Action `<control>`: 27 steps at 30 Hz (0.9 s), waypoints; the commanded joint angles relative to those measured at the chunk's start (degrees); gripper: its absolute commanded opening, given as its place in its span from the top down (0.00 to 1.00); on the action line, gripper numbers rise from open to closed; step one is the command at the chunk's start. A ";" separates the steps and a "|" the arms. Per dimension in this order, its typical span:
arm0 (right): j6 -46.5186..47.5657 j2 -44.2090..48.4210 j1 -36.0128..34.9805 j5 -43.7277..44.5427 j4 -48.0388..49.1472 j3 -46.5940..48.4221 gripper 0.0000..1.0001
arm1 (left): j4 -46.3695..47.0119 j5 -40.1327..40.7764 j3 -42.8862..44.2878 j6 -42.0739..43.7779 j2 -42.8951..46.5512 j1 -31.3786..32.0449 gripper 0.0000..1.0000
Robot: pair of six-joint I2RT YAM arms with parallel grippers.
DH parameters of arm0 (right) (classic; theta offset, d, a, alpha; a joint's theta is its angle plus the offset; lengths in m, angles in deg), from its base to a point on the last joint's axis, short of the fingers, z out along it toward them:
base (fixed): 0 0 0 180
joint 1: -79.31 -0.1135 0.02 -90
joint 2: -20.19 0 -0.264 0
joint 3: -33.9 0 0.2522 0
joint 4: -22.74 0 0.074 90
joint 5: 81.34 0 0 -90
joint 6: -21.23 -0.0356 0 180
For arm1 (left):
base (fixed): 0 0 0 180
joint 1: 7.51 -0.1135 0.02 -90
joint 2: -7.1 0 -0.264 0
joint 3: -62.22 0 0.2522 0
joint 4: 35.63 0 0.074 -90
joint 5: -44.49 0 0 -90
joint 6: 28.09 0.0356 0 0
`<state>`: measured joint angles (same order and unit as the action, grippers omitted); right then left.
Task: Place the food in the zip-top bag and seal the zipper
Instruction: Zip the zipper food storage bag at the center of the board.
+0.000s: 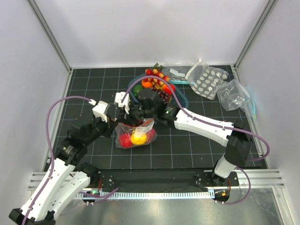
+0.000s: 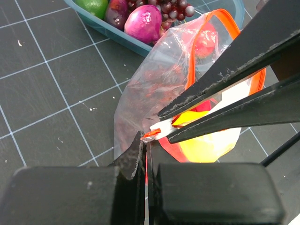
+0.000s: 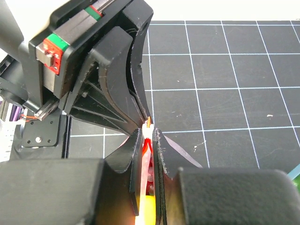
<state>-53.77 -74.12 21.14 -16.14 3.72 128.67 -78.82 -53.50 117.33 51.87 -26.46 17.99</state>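
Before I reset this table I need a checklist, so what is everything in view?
Bag: one, clear with an orange-red zipper, middle of the mat, pinched by both grippers.
Toy food: at least two pieces, red and yellow, inside the bag; more in green, purple, red and orange, piled in the tray.
Tray: one, teal, behind the bag.
Disc pouch: one, clear with white discs, far right.
Plain pouch: one, clear with a teal strip, right edge.
Mat: one, black with a grid, under everything.
Left gripper: black, shut on the zipper.
Right gripper: black, shut on the zipper.
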 commanded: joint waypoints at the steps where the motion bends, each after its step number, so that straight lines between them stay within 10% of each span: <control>1: 0.20 1.84 -0.01 0.10 0.42 0.91 0.99 | 1.75 2.36 0.58 -0.06 0.78 -0.09 1.00; 27: -0.50 11.94 6.75 -1.48 -3.45 -8.85 0.99 | -1.95 20.55 1.11 -3.93 -1.06 -0.10 1.00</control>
<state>-53.92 -66.81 26.54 -17.04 0.62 120.32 -79.48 -42.60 117.33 48.33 -27.10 18.62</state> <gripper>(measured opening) 0.170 0.010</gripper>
